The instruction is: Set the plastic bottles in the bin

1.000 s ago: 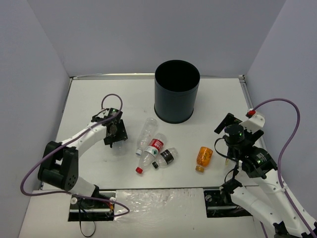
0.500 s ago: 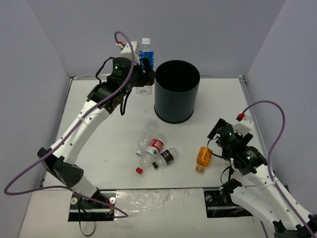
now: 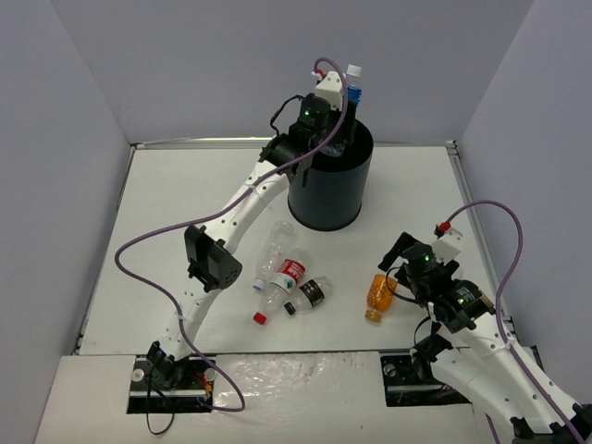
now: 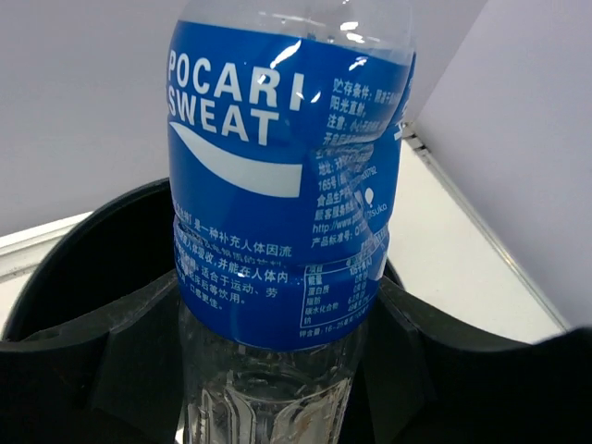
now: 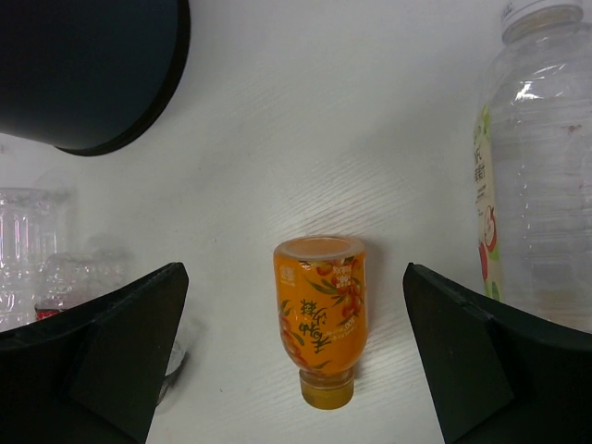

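Observation:
My left gripper (image 3: 344, 109) is shut on a clear bottle with a blue Pocari Sweat label (image 3: 352, 85) and holds it upright over the open mouth of the tall black bin (image 3: 330, 199). The left wrist view shows the bottle (image 4: 277, 176) between the fingers (image 4: 120, 356), with the bin's rim (image 4: 74, 240) below. My right gripper (image 3: 396, 275) is open, just above an orange-tinted bottle (image 3: 380, 291) lying on the table. In the right wrist view this bottle (image 5: 321, 314) lies between the spread fingers (image 5: 120, 351), untouched.
Three bottles lie together left of centre: a clear one (image 3: 276, 242), a red-labelled one (image 3: 282, 277) and a dark-labelled one (image 3: 310, 293). Another clear bottle with a yellowish label (image 5: 536, 176) lies right of the orange one. The bin also shows in the right wrist view (image 5: 88, 74).
My left arm has lifted the blue-labelled bottle from the table's left side and carried it up and right, over the bin. My right gripper has moved left and down to the orange bottle.

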